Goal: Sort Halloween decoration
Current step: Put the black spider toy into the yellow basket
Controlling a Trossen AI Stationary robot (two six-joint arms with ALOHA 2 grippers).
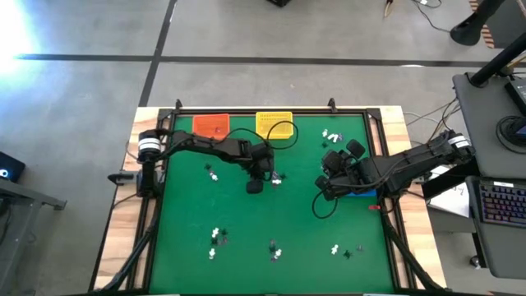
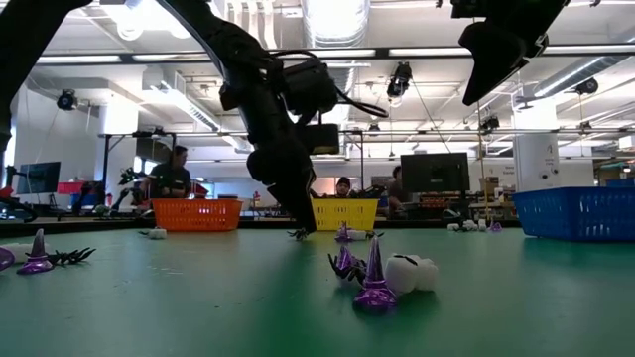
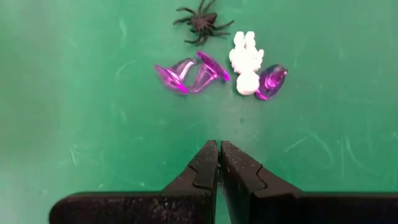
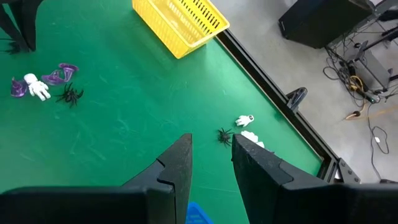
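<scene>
Here the left pincer (image 3: 219, 149) hung clenched and empty over the middle of the green desk (image 1: 271, 214), with a small cluster of Halloween decoration (image 3: 217, 65) just beyond its tips: a black spider, purple hats and a white ghost. The right pincer (image 4: 211, 149) waited at three o'clock, released and holding nothing; more trinkets lay scattered toward six o'clock.

Tiny white, black, purple Halloween decoration (image 3: 219, 71) pieces scattered across green mat.
</scene>
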